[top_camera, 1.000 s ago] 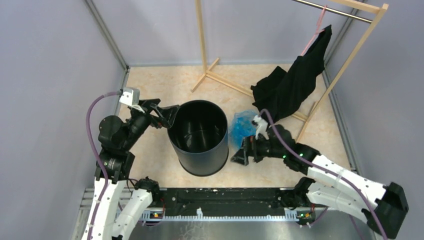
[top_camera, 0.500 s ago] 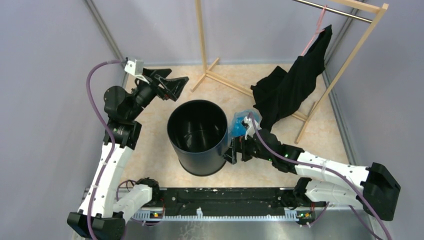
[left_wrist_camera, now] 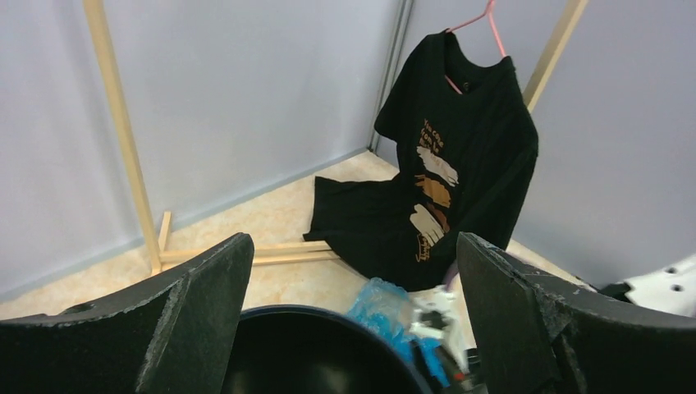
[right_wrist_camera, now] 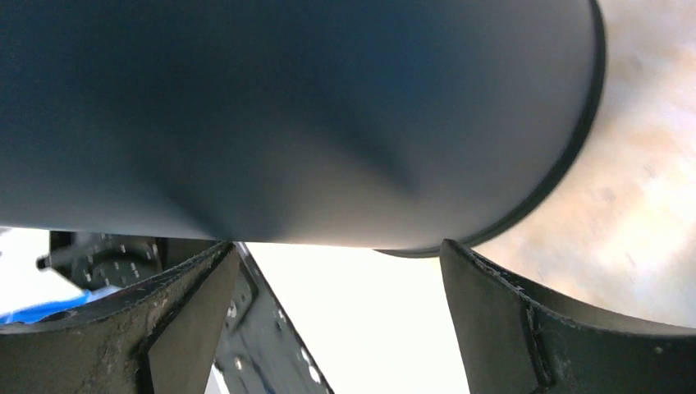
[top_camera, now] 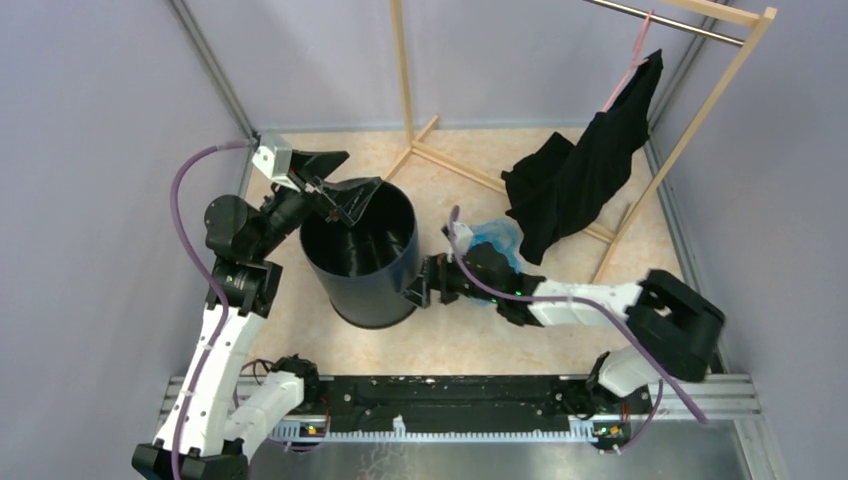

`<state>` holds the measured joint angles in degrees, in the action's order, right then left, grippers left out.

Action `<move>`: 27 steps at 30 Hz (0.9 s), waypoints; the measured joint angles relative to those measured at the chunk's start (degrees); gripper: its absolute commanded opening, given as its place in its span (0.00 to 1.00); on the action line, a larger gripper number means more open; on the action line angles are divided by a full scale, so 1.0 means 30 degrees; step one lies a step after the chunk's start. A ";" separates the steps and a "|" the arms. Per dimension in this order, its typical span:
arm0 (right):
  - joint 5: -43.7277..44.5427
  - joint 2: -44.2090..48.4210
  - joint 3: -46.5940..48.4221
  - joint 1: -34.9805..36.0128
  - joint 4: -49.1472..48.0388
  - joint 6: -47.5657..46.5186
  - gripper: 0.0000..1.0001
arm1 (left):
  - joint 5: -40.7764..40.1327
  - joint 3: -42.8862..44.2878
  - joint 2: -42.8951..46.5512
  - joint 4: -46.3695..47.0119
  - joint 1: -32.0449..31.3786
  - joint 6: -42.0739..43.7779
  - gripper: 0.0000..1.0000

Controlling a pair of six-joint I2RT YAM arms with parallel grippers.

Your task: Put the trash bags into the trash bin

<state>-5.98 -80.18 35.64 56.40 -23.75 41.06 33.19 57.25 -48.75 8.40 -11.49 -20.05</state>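
The black trash bin (top_camera: 362,285) stands left of centre on the floor. My left gripper (top_camera: 350,178) hovers open just above its far-left rim; in the left wrist view (left_wrist_camera: 353,246) the rim (left_wrist_camera: 316,316) lies below and between the fingers. My right gripper (top_camera: 418,292) is open and low against the bin's right side, which fills the top of the right wrist view (right_wrist_camera: 287,123). The crumpled light-blue trash bag (top_camera: 497,236) lies on the floor just behind my right wrist, right of the bin, and also shows in the left wrist view (left_wrist_camera: 379,302). Neither gripper holds anything.
A wooden rack (top_camera: 405,90) stands at the back with a black T-shirt (top_camera: 580,175) hanging from a pink hanger and trailing onto the floor beside the bag. Grey walls enclose the floor on three sides. The metal base rail (top_camera: 450,400) runs along the near edge.
My right arm has reached left along the floor to the bin's side, and the bin has shifted left and back. My left gripper rose and is now above the bin's rim.
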 measured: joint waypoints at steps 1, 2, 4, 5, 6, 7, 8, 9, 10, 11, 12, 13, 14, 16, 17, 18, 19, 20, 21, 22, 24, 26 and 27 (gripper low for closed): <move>-0.0160 -0.1013 0.0838 0.0044 -0.0189 -0.0015 0.91 | 0.0146 0.0000 0.0168 0.0044 -0.0044 0.0109 1.00; -0.0299 -0.2076 0.1894 0.0087 -0.0189 -0.0102 0.90 | 0.0233 0.0000 0.0270 0.0095 -0.0102 0.0189 1.00; -0.0401 -0.3912 0.4350 0.0168 0.0488 -0.0503 0.90 | 0.0510 0.0000 0.0335 0.0182 -0.0306 0.0306 1.00; -0.0321 -0.4495 0.5435 0.0204 0.1100 -0.0758 0.91 | 0.0590 0.0000 0.0335 0.0211 -0.0415 0.0357 1.00; -0.0080 -0.4852 0.6433 0.0204 0.1778 -0.1078 0.92 | 0.0648 -0.0007 0.0342 0.0219 -0.0539 0.0415 1.00; 0.0233 -0.4903 0.6994 0.0204 0.2288 -0.1392 0.97 | 0.0648 -0.0029 0.0328 0.0219 -0.0663 0.0474 1.00; 0.0670 -0.4656 0.7184 0.0197 0.2761 -0.1719 0.99 | 0.0641 -0.0109 0.0313 0.0204 -0.0765 0.0546 1.00; 0.1188 -0.4138 0.7089 0.0197 0.3432 -0.2076 0.99 | 0.0641 -0.0211 0.0328 0.0182 -0.0860 0.0597 1.00; 0.1785 -0.3279 0.6645 0.0146 0.4284 -0.2506 0.99 | 0.0641 -0.0284 0.0335 0.0175 -0.0918 0.0641 1.00; 0.2178 -0.2463 0.6207 0.0073 0.5013 -0.2798 0.99 | 0.0641 -0.0321 0.0342 0.0175 -0.0969 0.0656 1.00; 0.2557 -0.1319 0.5588 -0.0109 0.5989 -0.3133 0.99 | 0.0648 -0.0342 0.0342 0.0189 -0.0976 0.0656 1.00; 0.2798 -0.0058 0.4976 -0.0430 0.7067 -0.3432 0.99 | 0.0656 -0.0357 0.0364 0.0204 -0.0984 0.0634 1.00; 0.3045 0.0918 0.4605 -0.0845 0.7832 -0.3679 0.99 | 0.0714 -0.0401 0.0423 0.0211 -0.1013 0.0568 1.00; 0.3708 0.2528 0.4240 -0.2040 0.9304 -0.4182 0.99 | 0.0874 -0.0444 0.0510 0.0262 -0.1049 0.0488 1.00; 0.4153 0.2929 0.4248 -0.2448 0.9763 -0.4364 0.99 | 0.1005 -0.0481 0.0546 0.0342 -0.1100 0.0423 1.00; 0.4860 0.3228 0.4306 -0.2892 1.0331 -0.4554 0.99 | 0.1086 -0.0510 0.0583 0.0401 -0.1188 0.0372 1.00; 0.5442 0.3308 0.4357 -0.3045 1.0856 -0.4685 0.99 | 0.1107 -0.0532 0.0590 0.0452 -0.1253 0.0372 1.00; 0.5894 0.3286 0.4415 -0.3075 1.1402 -0.4714 0.99 | 0.1137 -0.0554 0.0590 0.0510 -0.1341 0.0364 1.00; 0.6513 0.3162 0.4415 -0.3060 1.2050 -0.4750 0.98 | 0.1144 -0.0554 0.0583 0.0517 -0.1406 0.0364 1.00; 0.6900 0.3024 0.4415 -0.3060 1.2568 -0.4721 0.96 | 0.1144 -0.0568 0.0576 0.0517 -0.1464 0.0364 1.00; 0.7796 0.2543 0.4415 -0.3060 1.3653 -0.4517 0.92 | 0.1151 -0.0656 0.0583 0.0554 -0.1537 0.0364 1.00; 0.8561 0.2025 0.4393 -0.3060 1.4579 -0.4269 0.90 | 0.1195 -0.0772 0.0576 0.0692 -0.1588 0.0284 1.00; 0.8816 0.1865 0.4277 -0.3060 1.4943 -0.4146 0.90 | 0.1297 -0.0860 0.0568 0.0780 -0.1610 0.0189 1.00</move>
<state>20.47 -74.59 48.47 47.22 21.08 28.62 37.08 54.68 -47.05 10.74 -16.32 -19.49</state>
